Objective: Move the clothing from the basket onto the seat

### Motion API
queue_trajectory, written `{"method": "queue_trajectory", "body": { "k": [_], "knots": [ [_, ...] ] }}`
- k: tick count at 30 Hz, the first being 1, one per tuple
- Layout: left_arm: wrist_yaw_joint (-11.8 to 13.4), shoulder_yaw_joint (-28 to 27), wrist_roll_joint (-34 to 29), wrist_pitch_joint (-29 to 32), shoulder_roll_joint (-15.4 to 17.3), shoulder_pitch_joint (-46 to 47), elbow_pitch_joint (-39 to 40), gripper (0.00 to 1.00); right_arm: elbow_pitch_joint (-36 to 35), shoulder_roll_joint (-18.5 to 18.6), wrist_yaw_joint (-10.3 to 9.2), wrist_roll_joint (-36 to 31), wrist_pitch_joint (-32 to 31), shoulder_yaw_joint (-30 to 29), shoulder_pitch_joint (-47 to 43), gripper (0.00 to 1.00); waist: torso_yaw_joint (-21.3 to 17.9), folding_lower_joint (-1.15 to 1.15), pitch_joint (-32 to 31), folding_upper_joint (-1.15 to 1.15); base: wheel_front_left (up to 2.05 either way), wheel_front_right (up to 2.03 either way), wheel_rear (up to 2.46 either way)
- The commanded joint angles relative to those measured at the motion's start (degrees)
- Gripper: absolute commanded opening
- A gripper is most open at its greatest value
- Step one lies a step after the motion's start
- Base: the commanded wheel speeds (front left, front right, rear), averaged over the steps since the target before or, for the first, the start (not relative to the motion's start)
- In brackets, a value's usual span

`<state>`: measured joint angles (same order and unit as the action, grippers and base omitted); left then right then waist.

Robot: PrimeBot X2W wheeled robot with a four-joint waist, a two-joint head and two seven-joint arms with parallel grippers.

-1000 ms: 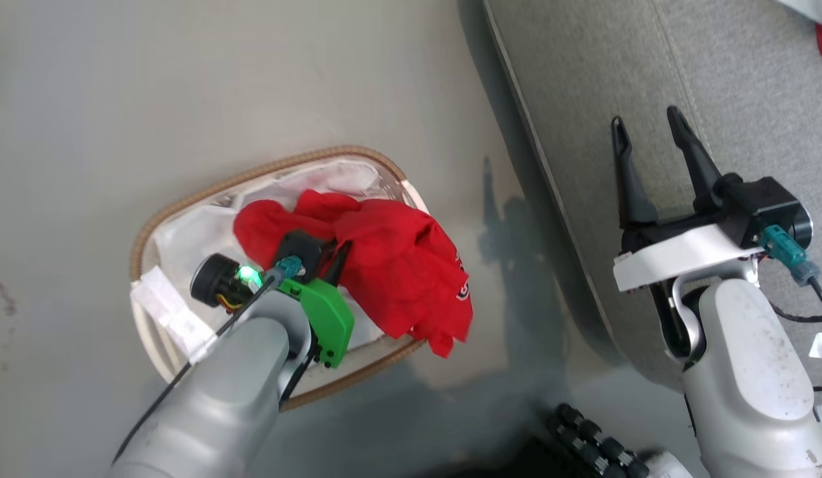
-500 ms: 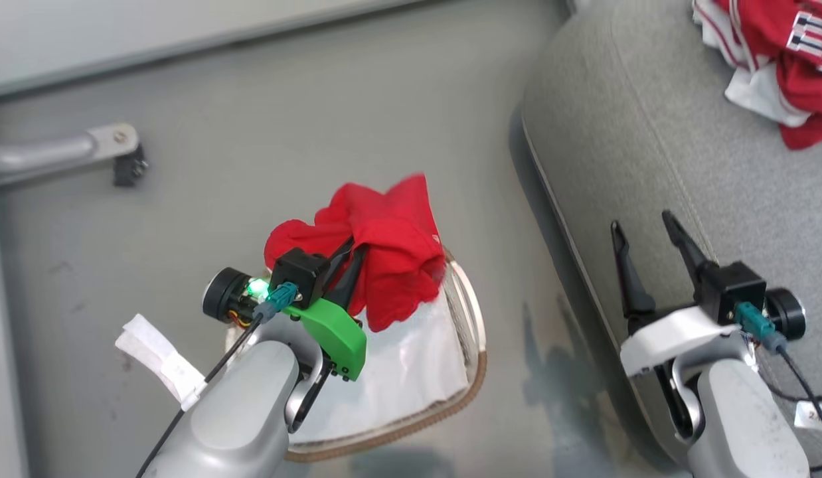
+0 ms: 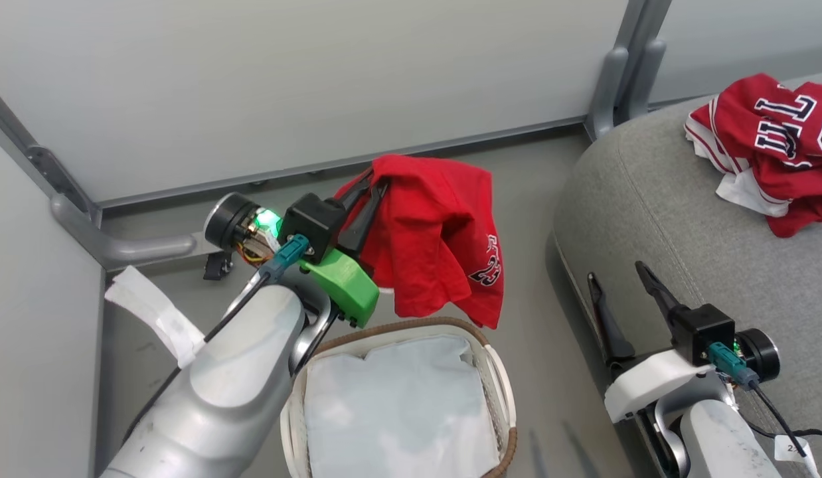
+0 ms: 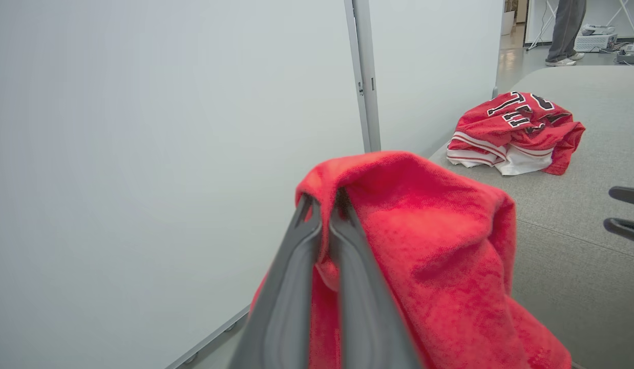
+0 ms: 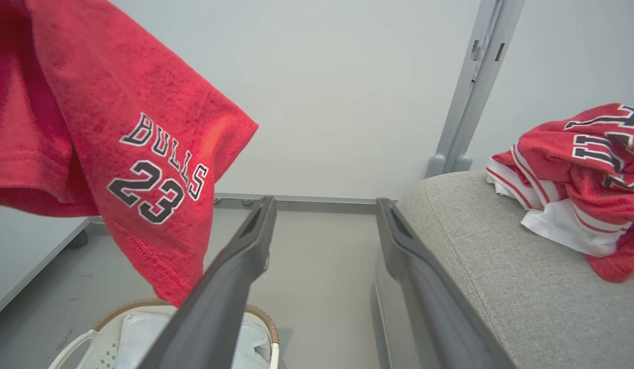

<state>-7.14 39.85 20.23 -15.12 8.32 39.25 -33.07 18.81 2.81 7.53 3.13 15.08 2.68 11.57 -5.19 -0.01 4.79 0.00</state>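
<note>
Your left gripper (image 3: pixel 376 182), tips buried in cloth, pinches the red BULLS 23 garment (image 3: pixel 437 239), arm high above the basket (image 3: pixel 498 372) left of the seat (image 3: pixel 650 219), where the striped jersey (image 3: pixel 769 146) lies partly cut off; your right gripper (image 3: pixel 615 271) hangs open, empty.

On the floor (image 3: pixel 527 186), low in the middle of the head view: basket (image 3: pixel 451 323), with a liner (image 3: pixel 398 405) inside. Above its far rim, pinched between the closed fingers of the left gripper (image 3: pixel 376 182): one garment (image 3: pixel 437 232), hanging down, with the wall panel (image 3: pixel 318 86) behind it. To the right of the basket, across a strip of floor: seat (image 3: pixel 650 219). Over the seat's near left edge: right gripper (image 3: pixel 615 272), fingers spread, nothing between them. On the seat, far back and to the right, well apart from both grippers: other garment (image 3: pixel 769 153). Behind the seat's far left corner: post (image 3: pixel 617 73).
</note>
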Motion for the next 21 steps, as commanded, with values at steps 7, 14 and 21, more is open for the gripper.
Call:
{"method": "queue_trajectory", "body": {
  "k": [7,14,21],
  "knots": [
    [-0.38,4.32,-0.90,0.14,1.82,8.95,1.13,0.00,0.35,0.18,-0.08,0.12,0.14,2.77,0.93,1.00,2.64,0.01,-5.16,0.00,0.00,0.00,0.00],
    [-0.40,7.18,0.60,0.67,2.81,16.33,1.85,0.00,0.76,0.18,-0.08,0.45,0.14,5.94,2.00,1.00,3.41,0.01,-6.06,0.00,0.00,0.00,0.00],
    [-0.40,8.67,2.15,0.74,1.68,19.65,1.99,0.00,0.33,0.19,-0.08,4.30,0.14,12.63,3.16,1.00,4.11,0.01,-6.68,0.00,0.00,0.00,0.00]
  ]
}}
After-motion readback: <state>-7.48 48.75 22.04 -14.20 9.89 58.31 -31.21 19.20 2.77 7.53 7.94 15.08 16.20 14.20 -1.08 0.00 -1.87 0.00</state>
